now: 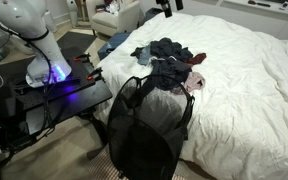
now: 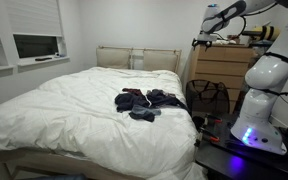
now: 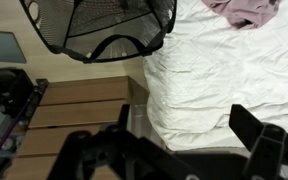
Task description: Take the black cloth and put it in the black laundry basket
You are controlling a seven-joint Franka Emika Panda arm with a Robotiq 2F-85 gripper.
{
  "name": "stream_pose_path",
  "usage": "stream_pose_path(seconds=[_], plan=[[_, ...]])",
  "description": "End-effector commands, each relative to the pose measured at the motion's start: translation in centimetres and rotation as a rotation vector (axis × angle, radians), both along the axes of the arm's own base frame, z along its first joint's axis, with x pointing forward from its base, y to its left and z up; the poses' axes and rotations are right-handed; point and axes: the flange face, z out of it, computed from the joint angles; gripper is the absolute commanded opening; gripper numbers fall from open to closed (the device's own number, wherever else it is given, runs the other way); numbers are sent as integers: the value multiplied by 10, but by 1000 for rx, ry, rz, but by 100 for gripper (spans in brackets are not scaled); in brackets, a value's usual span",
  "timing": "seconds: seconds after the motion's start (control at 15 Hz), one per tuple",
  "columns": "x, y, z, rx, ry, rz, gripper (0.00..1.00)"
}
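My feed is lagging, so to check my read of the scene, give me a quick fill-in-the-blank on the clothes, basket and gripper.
The pile of clothes lies on the ____.
The mesh laundry basket is ____ in colour.
The gripper is empty, its jaws ____.
In the wrist view a ____ garment shows at the top right edge.
Missing words: bed, black, open, pink.

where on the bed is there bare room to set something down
The bed is bare from the clothes pile to the headboard and across the side away from the laundry basket. Crowded: the pile at the basket-side edge.
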Motion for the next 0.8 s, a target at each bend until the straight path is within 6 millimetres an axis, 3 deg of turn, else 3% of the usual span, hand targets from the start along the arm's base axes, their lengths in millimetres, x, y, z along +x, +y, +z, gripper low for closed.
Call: stream_pose_path(seconds=[0.0, 0.4, 0.73], plan=[[17, 43, 13, 1, 17, 134, 100], [59, 121, 1, 84, 80, 401, 100], [75, 174, -15, 191, 195, 576, 100]])
